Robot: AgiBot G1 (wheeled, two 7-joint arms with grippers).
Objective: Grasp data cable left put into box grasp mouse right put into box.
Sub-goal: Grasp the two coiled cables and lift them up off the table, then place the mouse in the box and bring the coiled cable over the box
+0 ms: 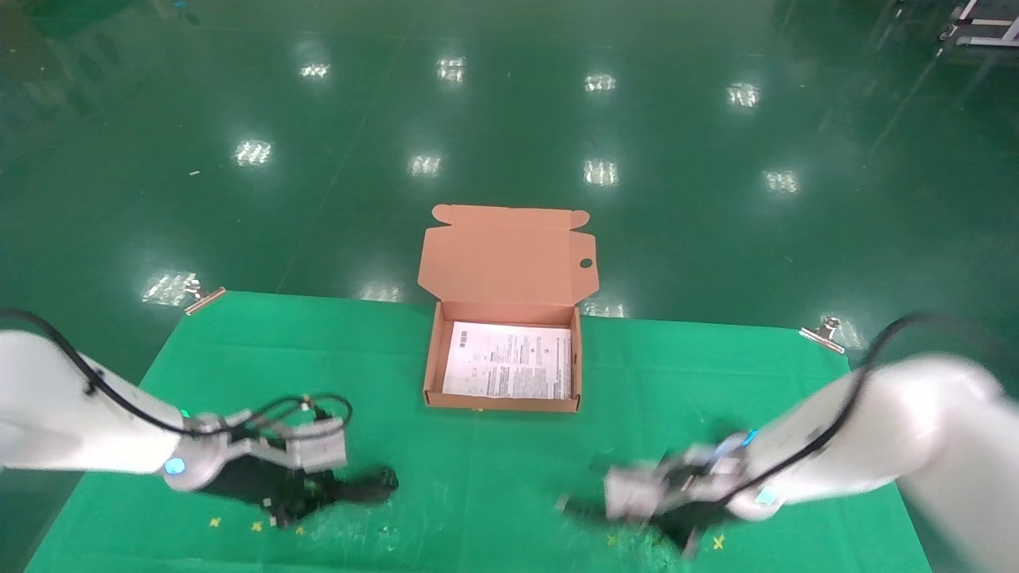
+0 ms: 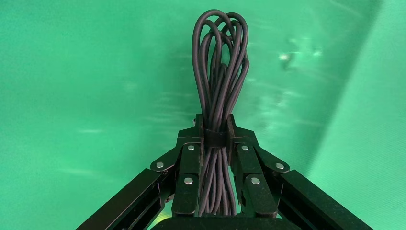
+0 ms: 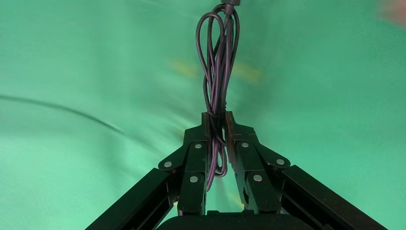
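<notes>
Near the front left of the green mat point(image 1: 478, 477), your left gripper point(image 2: 216, 136) pinches the data cable point(image 2: 220, 62) at its tie, the coil's long axis running straight out past the fingertips. Your right gripper point(image 3: 218, 125) is pressed together on a thin looped black cord point(image 3: 218, 62); the mouse itself is hidden from you. Behind them, the box point(image 1: 433, 358) sits open between both arms.

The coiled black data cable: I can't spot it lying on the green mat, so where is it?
The coiled black data cable is clamped in the left claw, low over the green mat at its near left, short of the open brown cardboard box.
</notes>
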